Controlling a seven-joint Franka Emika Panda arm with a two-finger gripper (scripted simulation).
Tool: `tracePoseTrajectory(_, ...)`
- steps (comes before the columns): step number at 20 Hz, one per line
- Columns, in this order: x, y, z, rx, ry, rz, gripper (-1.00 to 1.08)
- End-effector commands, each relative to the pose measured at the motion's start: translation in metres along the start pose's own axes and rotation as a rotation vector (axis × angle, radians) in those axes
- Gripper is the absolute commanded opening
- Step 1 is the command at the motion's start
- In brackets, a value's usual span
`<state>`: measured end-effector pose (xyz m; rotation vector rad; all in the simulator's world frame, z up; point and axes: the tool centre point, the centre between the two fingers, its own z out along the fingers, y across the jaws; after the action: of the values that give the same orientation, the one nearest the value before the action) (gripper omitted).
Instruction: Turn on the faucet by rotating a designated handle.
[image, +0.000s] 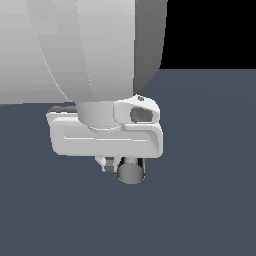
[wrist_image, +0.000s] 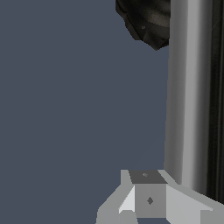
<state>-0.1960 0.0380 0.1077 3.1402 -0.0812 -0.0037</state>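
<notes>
Arm (image: 75, 45) fills upper left of exterior view, over dark surface (image: 210, 200). Pincer (image: 112, 164) sits at frame centre, jaw gap hidden, can't tell apart or together. Handle (image: 131, 171) directly under it. Wrist view: faucet base (wrist_image: 146, 19) top right, one finger (wrist_image: 146, 194) beside chrome bar.

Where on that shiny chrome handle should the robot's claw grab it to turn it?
Probably the free end of the handle, away from the ribbed black base, for leverage. It is a straight round bar, so fingers should straddle its sides. The gripper already sits over that end.
</notes>
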Motion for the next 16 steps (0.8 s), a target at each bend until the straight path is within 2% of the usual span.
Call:
tracePoseTrajectory(1, 0.003, 0.021, 0.0, 0.001, 0.002, 0.025, -1.0)
tracePoseTrajectory(16, 0.007, 0.09, 0.0, 0.001, 0.002, 0.025, -1.0)
